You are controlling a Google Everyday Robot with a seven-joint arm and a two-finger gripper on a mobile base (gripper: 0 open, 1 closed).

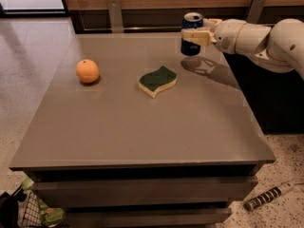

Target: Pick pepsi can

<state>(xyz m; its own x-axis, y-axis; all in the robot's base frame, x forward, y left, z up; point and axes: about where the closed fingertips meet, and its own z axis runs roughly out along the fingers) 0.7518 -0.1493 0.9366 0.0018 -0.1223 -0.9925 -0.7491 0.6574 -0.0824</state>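
Note:
The pepsi can (192,20) is a dark blue can with a silver top, at the far right of the grey table (142,122). My gripper (194,35) reaches in from the right and is shut on the can, one cream finger (195,36) across its front. The can hangs a little above the table, with its shadow (194,63) below it. The white arm (256,37) stretches off to the right edge.
An orange (87,71) sits at the left of the table. A green and yellow sponge (157,80) lies near the middle. A wooden wall with metal brackets (114,13) runs behind the table. A black and white tool (269,195) lies on the floor at the right.

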